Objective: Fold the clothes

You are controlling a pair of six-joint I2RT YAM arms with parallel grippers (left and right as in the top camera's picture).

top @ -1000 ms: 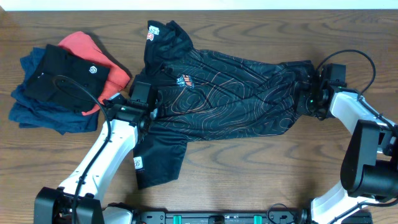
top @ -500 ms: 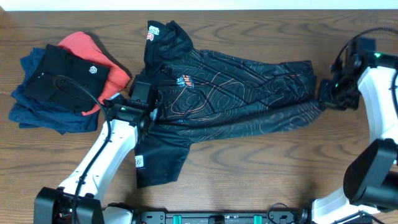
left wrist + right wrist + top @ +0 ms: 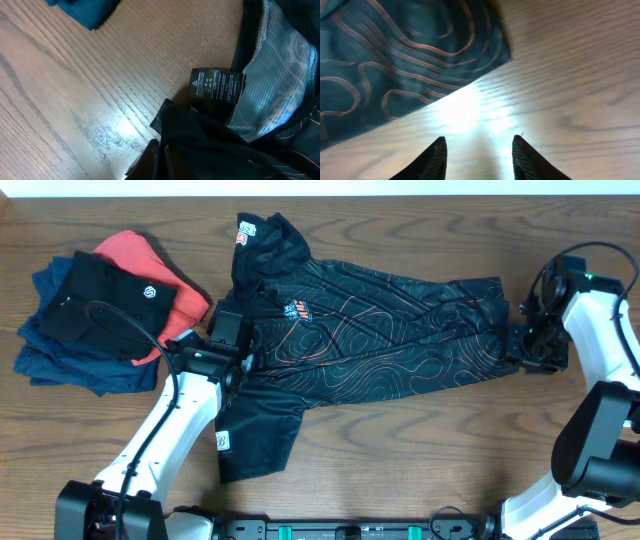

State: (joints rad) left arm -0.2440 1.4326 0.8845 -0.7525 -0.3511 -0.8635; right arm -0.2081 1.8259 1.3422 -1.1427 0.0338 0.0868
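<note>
Wood-grain table (image 3: pixel 400 470), black shirt (image 3: pixel 380 340) spread, left claw (image 3: pixel 244 360) pinching it, right claw (image 3: pixel 479 150) parted, empty

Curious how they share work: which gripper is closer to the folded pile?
Left. The left gripper sits beside the folded pile, on the patterned shirt; the right gripper is just past the shirt's far end.

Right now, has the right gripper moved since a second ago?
Yes. The right gripper backed rightward off the hem of the black jersey shirt, farther from the folded pile.
</note>
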